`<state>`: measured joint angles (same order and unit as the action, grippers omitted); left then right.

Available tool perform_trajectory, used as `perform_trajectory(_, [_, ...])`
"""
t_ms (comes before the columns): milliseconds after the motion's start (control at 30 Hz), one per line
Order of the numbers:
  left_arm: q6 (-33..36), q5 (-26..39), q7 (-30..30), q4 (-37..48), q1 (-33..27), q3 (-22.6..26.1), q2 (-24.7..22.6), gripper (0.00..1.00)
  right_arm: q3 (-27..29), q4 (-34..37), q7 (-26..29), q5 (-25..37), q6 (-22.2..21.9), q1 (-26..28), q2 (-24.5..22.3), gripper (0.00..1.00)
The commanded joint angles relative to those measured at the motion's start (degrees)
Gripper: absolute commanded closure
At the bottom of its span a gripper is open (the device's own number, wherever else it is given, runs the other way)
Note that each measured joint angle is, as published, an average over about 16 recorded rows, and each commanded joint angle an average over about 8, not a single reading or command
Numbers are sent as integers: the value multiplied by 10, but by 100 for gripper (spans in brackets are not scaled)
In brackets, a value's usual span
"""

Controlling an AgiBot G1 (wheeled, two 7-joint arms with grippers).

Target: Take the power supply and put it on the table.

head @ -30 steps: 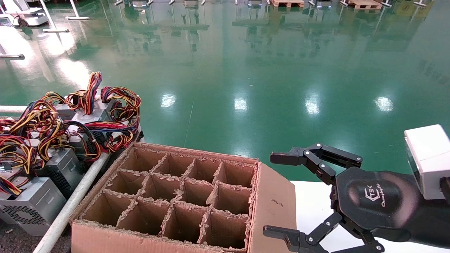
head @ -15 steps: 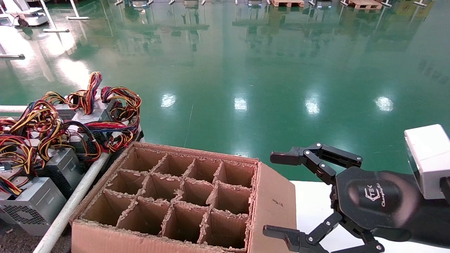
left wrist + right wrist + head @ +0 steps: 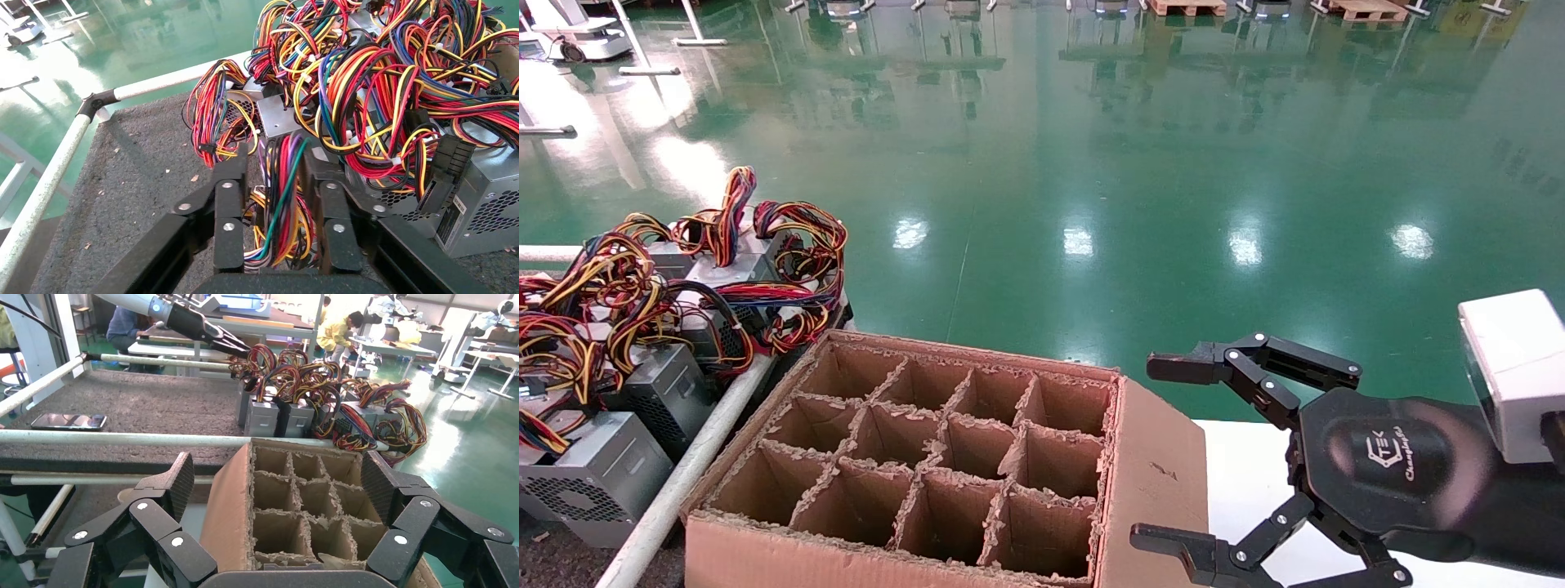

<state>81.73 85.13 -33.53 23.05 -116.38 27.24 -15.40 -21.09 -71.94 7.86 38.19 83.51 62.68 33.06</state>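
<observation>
Several grey power supplies [image 3: 601,478] with tangled coloured cables lie on a dark mat at the left. In the left wrist view my left gripper [image 3: 275,156] is opening around the cable bundle [image 3: 283,184] of one power supply [image 3: 278,116], one finger on each side. The head view does not show this gripper. My right gripper [image 3: 1156,453] hangs open and empty over the white table [image 3: 1238,482], beside the cardboard box [image 3: 1148,498]. The right wrist view shows the same open gripper [image 3: 276,478] facing the box [image 3: 226,502].
The box has several empty divider cells [image 3: 977,445]. A white metal rail [image 3: 682,482] runs between box and mat. A phone [image 3: 68,421] lies on the mat. Green floor [image 3: 1091,163] stretches beyond. My left arm [image 3: 190,321] reaches down to the pile.
</observation>
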Motion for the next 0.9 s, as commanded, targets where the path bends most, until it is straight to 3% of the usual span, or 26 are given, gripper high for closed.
perform_trajectory(33, [0,0,0,0,-1,0,0,0,0,0,0,0,0,0,0,0])
perform_trajectory(467, [2,8,12,-26,-13,14,13,0,0,0,0,0,0,0,0,0])
perform_trajectory(900, [25,-10,94,-64,-74,14,10,0,0,0,0,0,0,0,0,0])
